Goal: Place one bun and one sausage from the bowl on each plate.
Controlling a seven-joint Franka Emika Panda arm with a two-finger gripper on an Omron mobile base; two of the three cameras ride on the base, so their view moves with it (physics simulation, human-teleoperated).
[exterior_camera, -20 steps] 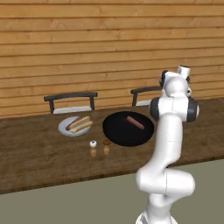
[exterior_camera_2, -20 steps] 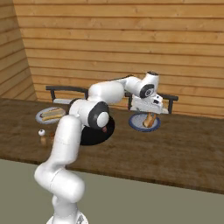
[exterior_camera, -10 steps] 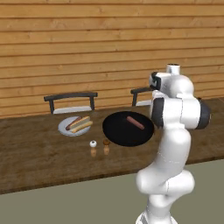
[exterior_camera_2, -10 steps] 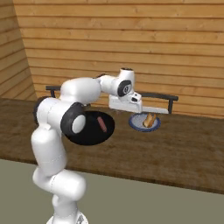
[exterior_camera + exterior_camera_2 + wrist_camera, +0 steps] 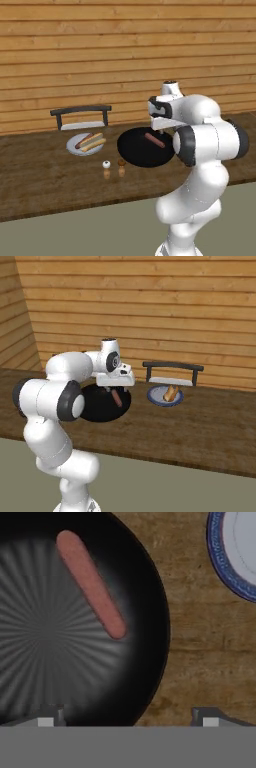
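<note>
Black bowl (image 5: 150, 597) holds one sausage (image 5: 90, 583); tool (image 5: 127, 721) open above.

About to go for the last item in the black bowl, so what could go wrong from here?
The slim reddish-brown sausage lies off to one side of the open fingers, so closing now would probably miss. It also lies diagonally; without turning, the grip may pinch it askew. One finger sits over the large black bowl, the other over wood, so descending could strike the rim.
</note>
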